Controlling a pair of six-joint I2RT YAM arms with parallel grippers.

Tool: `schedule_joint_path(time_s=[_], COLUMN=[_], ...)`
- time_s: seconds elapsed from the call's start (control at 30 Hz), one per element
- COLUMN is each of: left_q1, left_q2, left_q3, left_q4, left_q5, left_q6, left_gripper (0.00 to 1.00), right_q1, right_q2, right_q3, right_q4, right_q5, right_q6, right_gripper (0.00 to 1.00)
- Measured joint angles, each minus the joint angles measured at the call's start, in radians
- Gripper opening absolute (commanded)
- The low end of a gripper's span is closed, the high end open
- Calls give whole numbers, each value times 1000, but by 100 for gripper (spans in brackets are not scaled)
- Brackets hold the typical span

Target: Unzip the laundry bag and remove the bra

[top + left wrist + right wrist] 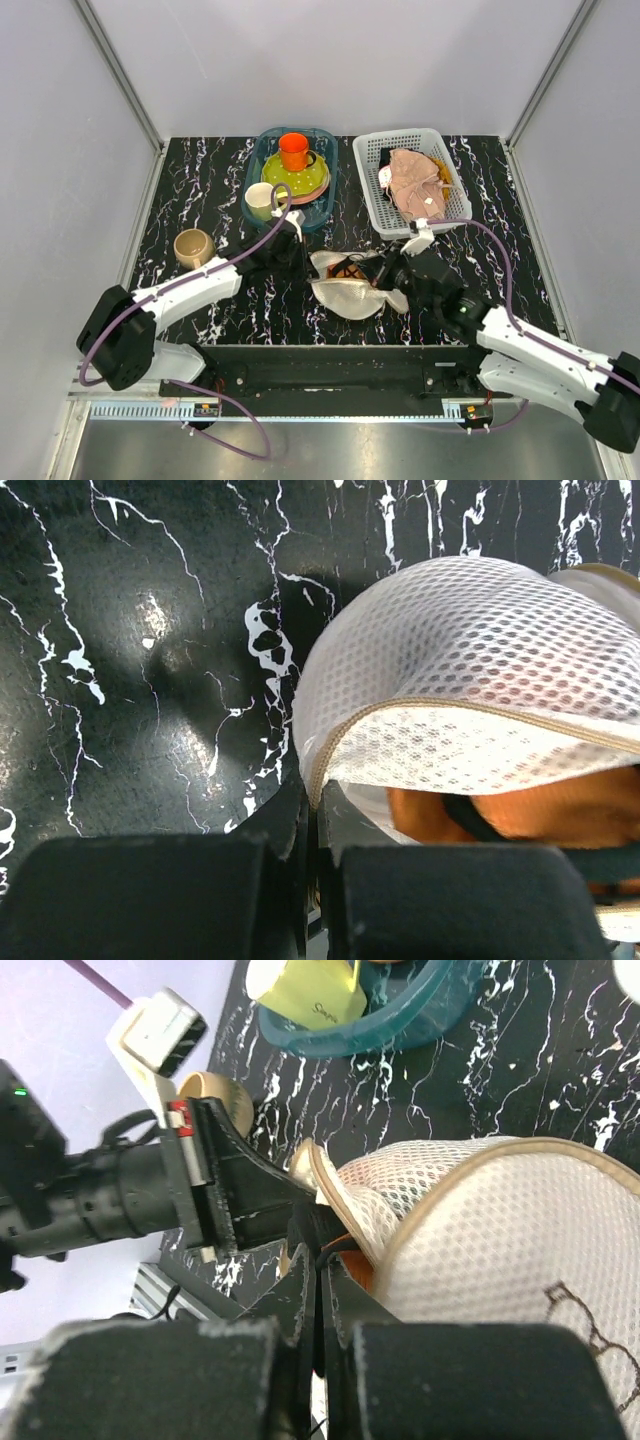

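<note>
1. Laundry bag: a cream-white mesh pouch held up by its edge over the dark marbled surface, near the front edge and about midway between my two arms.
2. Its tan-trimmed edge gapes open. A small black spectacles print shows on one round face in the right wrist view.
3. The bra, orange-brown with a black strap, is inside the laundry bag and shows through the opening.
4. My left claw is at the bag's left side. Its fingers are pressed together on the trimmed mesh edge.
5. My right claw is at the bag's right side, fingers closed to a thin slit at the opening where orange cloth shows. I cannot tell whether they pinch mesh, a strap or nothing.
6. On the far right stands a white lattice basket holding a pale pink cloth.
7. On the far left of centre is a teal tub holding an orange cup, a yellow-green plate and a cream cup.
8. A tan cup stands on the surface to the left, beside my left arm.
</note>
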Motion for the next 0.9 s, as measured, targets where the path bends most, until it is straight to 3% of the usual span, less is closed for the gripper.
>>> schedule_joint_path(time_s=[0.2, 0.53, 0.9], left_q1=[-2, -69, -69], left_q2=[30, 52, 52], left_q3=[-18, -16, -16], left_q4=[23, 48, 67], left_q5=[16, 28, 45], left_q6=[-13, -31, -49], left_gripper=[0, 0, 0], right_q1=[0, 0, 0], right_q2=[-163, 61, 22], right_q3=[-74, -27, 212], right_q4=[20, 107, 109], right_q5=[58, 50, 64], right_q6=[8, 19, -60], right_gripper=[0, 0, 0])
